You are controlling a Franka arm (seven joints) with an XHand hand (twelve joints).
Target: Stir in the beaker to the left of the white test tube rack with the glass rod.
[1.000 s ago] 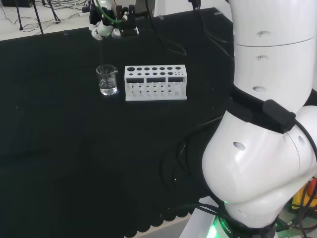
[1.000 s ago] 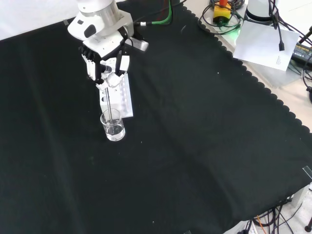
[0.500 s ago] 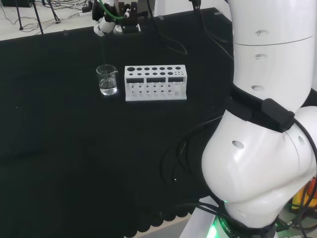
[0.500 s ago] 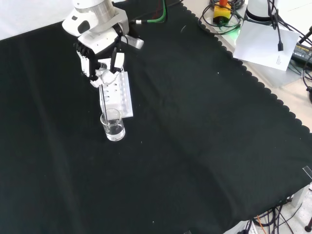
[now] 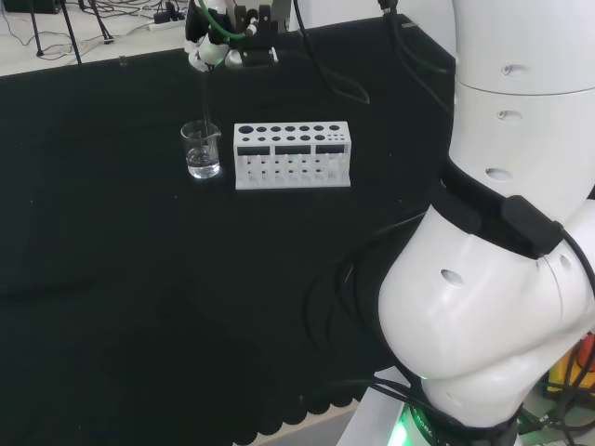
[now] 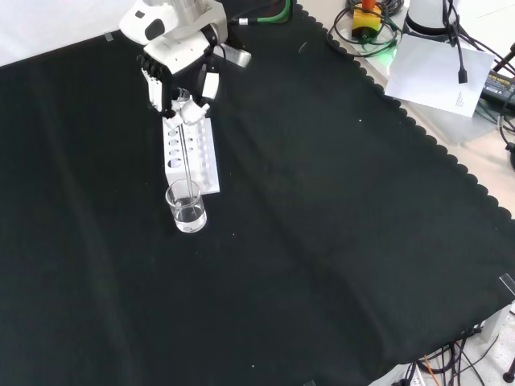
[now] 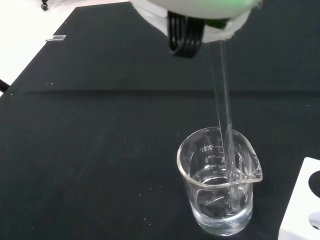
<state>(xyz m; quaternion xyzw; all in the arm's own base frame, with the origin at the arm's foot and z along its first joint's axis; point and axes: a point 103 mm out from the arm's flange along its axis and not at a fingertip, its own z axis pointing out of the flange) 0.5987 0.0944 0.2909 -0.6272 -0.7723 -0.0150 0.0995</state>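
Black cloth covers the bench. Upper left in the front view, the hand [image 6: 179, 76] pinches a glass rod [image 6: 187, 153] between curled fingers; the rod runs down into the beaker [image 6: 186, 207], which holds some clear liquid. Just above the beaker in that view stands the white rack [image 6: 191, 154].

Even, bright room light falls on the matte black tabletop [image 6: 338, 241], which swallows shadows. Below the hand [image 6: 181, 88], the beaker [image 7: 220, 182] catches small glints on rim and water. The hand's white underside blurs out of focus in the wrist view.
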